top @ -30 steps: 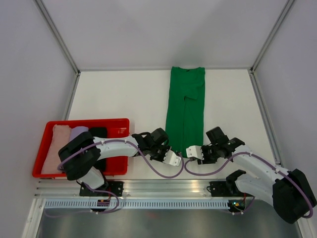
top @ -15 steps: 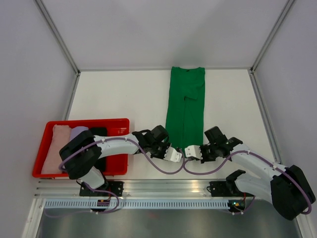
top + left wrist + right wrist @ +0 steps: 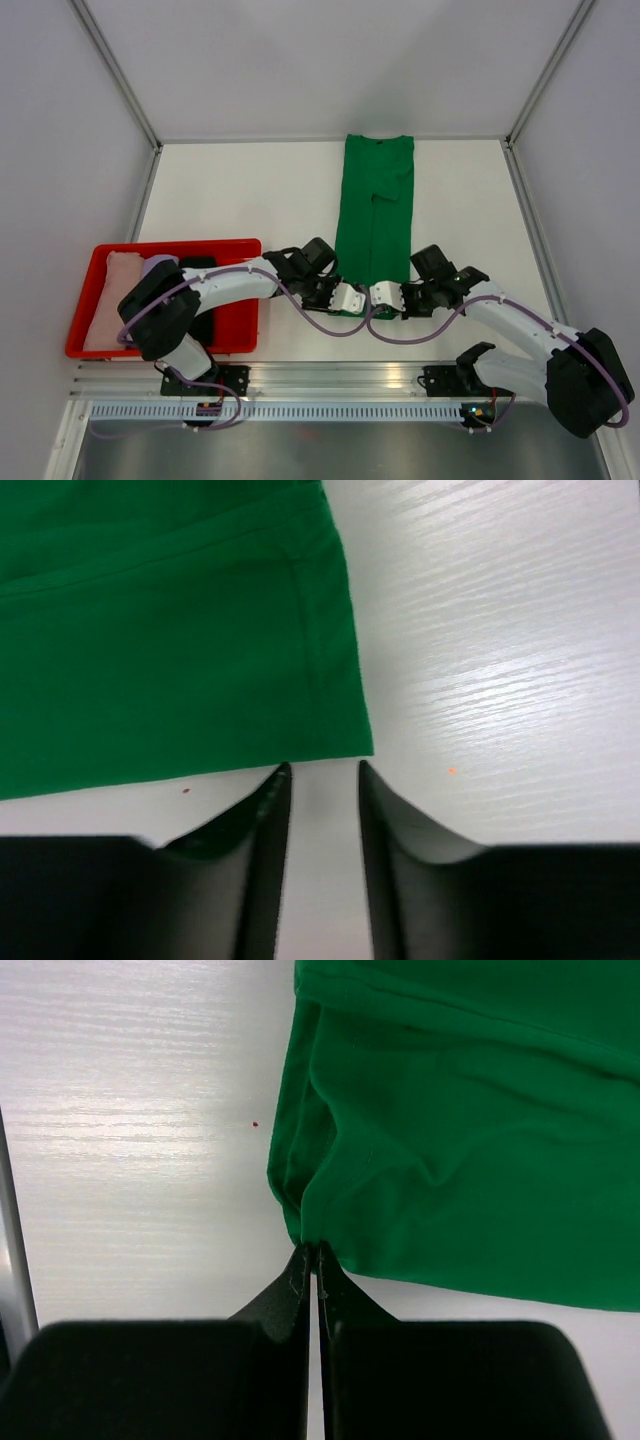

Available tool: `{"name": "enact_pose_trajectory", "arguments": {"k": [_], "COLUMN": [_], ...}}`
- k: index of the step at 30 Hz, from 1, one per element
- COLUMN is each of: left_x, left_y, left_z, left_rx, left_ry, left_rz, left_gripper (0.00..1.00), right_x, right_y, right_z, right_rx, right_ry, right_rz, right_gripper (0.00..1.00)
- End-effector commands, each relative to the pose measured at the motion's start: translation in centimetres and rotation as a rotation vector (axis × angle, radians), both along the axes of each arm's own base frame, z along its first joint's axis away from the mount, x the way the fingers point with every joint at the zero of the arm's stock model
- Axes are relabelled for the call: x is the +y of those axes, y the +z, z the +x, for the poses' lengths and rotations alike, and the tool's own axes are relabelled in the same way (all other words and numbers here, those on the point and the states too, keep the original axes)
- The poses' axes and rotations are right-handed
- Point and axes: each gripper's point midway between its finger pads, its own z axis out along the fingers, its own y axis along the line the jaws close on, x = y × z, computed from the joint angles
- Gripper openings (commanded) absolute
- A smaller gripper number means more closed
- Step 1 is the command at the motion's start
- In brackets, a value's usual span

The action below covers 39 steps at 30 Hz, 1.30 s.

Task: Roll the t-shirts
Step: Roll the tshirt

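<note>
A bright green t-shirt (image 3: 375, 210), folded into a long strip, lies flat on the table, running from the far edge toward me. My left gripper (image 3: 352, 298) is open at its near hem. In the left wrist view the left gripper (image 3: 322, 770) has its tips just short of the hem corner of the green t-shirt (image 3: 170, 650), with nothing between them. My right gripper (image 3: 382, 296) is at the same hem. In the right wrist view the right gripper (image 3: 312, 1248) is shut on a bunched corner of the green t-shirt (image 3: 470, 1140).
A shallow red tray (image 3: 170, 244) stands at the near left. It holds a pale pink shirt (image 3: 115, 290), a lavender shirt (image 3: 157, 268) and a black shirt (image 3: 200, 266), partly hidden by my left arm. A metal rail runs along the near table edge.
Both grippers have moved slightly up and forward at the green t-shirt's near hem, ending close together. The shirt's near edge is slightly bunched at the right gripper.
</note>
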Motion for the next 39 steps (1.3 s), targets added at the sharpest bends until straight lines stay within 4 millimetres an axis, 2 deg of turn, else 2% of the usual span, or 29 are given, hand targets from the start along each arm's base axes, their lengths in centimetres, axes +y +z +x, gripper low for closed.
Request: {"name": "enact_pose_trajectory", "arguments": {"k": [1,3,8,15,21,26,30,34,36,37,39], "left_x": [-0.5,-0.7,-1.5,-1.5,-1.3,-0.2,-0.8,-0.6,-0.6,-0.6,-0.7], "left_y": [0.8,0.6,-0.4,-0.8,-1.4,-2.9,-2.2,-3.1,-3.2,-3.2,-3.0], "left_z": [-2.2,-2.0,-0.3,-2.0,-1.8,-1.5,-2.3,-2.5,-2.4,-2.4,-2.2], "left_rx": [0.03,0.019,-0.044,-0.011,-0.03,-0.034,-0.015,-0.003,0.0,-0.001,-0.003], "left_ry": [-0.124,-0.132,-0.16,-0.257,-0.289,-0.298,-0.336,-0.328,-0.316,-0.314,-0.3], "left_rz": [-0.055,-0.058,-0.04,-0.076,-0.057,0.018,-0.017,0.016,0.024,0.024,0.024], "left_gripper": [0.44,0.49,0.51,0.5,0.5,0.49,0.49,0.42,0.28,0.17,0.08], "right_x": [0.7,0.6,0.4,-1.0,-0.7,-0.4,-0.2,-0.1,-0.1,-0.1,0.0], "right_y": [0.5,0.6,0.4,-0.4,-0.3,-0.2,-0.1,0.0,0.0,0.1,0.2], "right_z": [-0.3,-0.4,-0.6,-1.5,-1.4,-0.9,-0.7,-0.6,-0.7,-0.6,-0.5], "right_rx": [0.021,0.017,0.015,-0.006,-0.017,-0.027,-0.03,-0.029,-0.026,-0.026,-0.024], "right_ry": [0.007,0.008,0.009,0.043,0.043,0.046,0.041,0.033,0.033,0.032,0.023], "right_rz": [0.033,0.033,0.029,-0.024,-0.002,0.003,0.013,0.016,0.017,0.019,0.022], "right_gripper": [0.0,0.0,0.0,0.0,0.0,0.0,0.0,0.0,0.0,0.0,0.0]}}
